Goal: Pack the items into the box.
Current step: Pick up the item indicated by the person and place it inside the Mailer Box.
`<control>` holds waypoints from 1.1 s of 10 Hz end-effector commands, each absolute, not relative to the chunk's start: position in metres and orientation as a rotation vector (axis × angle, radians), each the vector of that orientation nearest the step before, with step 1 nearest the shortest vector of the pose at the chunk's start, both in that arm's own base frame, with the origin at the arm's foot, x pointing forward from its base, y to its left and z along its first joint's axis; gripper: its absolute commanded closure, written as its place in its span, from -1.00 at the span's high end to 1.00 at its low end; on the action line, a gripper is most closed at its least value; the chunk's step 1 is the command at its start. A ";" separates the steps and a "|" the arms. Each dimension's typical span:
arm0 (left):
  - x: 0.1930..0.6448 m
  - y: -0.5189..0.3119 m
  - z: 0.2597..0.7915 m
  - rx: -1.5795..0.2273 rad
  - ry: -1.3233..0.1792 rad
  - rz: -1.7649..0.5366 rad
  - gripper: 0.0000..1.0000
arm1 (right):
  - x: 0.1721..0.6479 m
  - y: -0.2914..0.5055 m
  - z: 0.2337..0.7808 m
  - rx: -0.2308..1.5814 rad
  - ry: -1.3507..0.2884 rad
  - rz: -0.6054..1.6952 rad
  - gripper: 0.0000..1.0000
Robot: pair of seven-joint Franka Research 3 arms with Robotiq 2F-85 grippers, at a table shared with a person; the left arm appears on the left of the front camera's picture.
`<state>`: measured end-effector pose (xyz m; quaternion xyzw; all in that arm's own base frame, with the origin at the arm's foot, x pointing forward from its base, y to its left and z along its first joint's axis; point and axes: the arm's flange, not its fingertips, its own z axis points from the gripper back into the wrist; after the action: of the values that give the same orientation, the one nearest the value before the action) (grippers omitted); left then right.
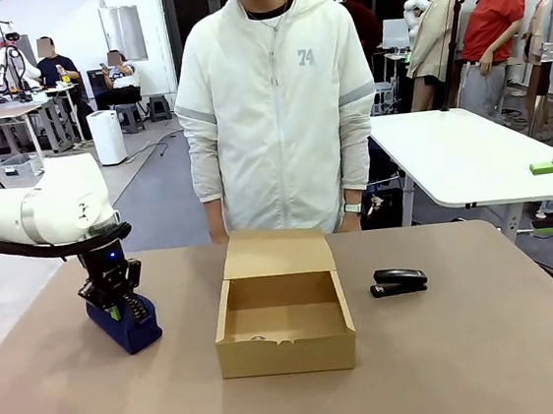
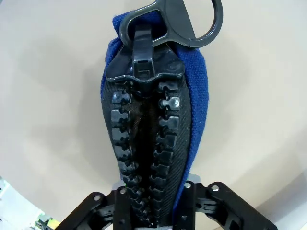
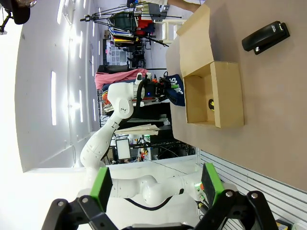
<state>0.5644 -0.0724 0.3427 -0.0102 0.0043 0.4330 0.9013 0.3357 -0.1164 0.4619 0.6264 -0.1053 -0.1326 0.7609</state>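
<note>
The navy blue pouch (image 1: 136,330) stands on edge on the table's left side, zipper up. My left gripper (image 1: 119,309) comes down on it from above. In the left wrist view the two fingers press the pouch (image 2: 197,110) at both sides of the black zipper, so the left gripper (image 2: 154,197) is shut on it. The brown box (image 1: 287,355) sits open mid-table, its lid folded back towards the person. A black stapler (image 1: 399,281) lies right of the box. My right gripper (image 1: 551,199) hovers open at the far right edge; its green pads (image 3: 101,184) stand wide apart.
A person in a white jacket stands at the far edge right behind the box lid, hands low. The right wrist view shows the box (image 3: 226,96), stapler (image 3: 266,37) and pouch (image 3: 176,90) from afar. Bare table lies in front of the box.
</note>
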 end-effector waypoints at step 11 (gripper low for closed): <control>0.511 -0.015 0.526 -0.046 0.006 0.939 -1.00 | 0.336 -0.119 0.466 1.364 -0.220 -0.281 1.00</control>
<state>0.5110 -0.0181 0.5170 -0.0041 0.0126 0.4430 0.8964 0.3358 -0.1164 0.4617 0.6264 -0.1050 -0.1327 0.7609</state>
